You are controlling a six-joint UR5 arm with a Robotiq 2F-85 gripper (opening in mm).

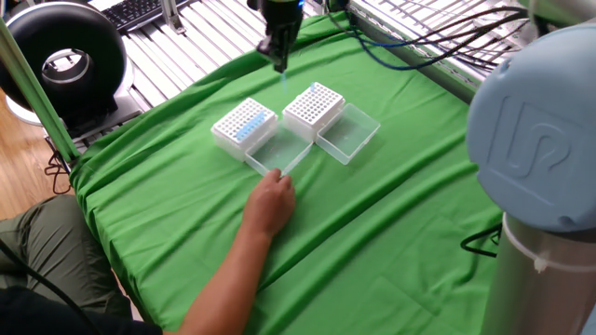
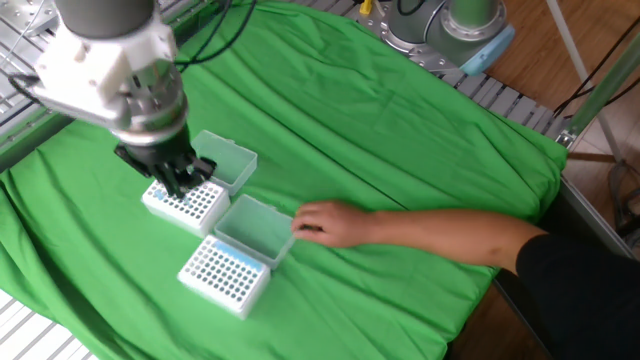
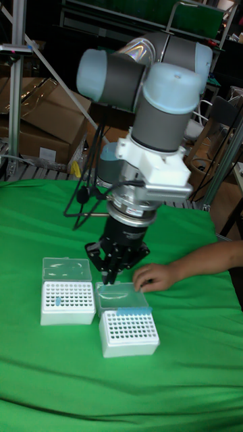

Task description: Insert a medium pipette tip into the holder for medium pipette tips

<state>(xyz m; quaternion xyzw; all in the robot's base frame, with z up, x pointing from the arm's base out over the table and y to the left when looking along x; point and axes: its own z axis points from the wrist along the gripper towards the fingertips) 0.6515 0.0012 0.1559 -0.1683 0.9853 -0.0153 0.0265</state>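
Two alike white racks stand side by side on the green cloth, lids open. The holder for medium pipette tips (image 1: 244,124) (image 2: 224,276) (image 3: 128,333) has a blue row of tips. The other rack (image 1: 314,108) (image 2: 190,205) (image 3: 67,303) holds a single blue tip. My gripper (image 1: 278,65) (image 2: 178,186) (image 3: 111,275) hangs above the gap between the racks, fingers pinched together. A thin pale medium pipette tip (image 1: 282,81) seems to hang from them. It is in sight in at least one view.
A person's hand (image 1: 271,199) (image 2: 324,222) (image 3: 155,277) rests on the holder's clear lid (image 1: 282,154) (image 2: 250,226) (image 3: 119,293). The other rack's lid (image 1: 349,135) (image 2: 228,160) (image 3: 65,268) lies open. A black ring light (image 1: 63,60) and a keyboard stand beyond the cloth.
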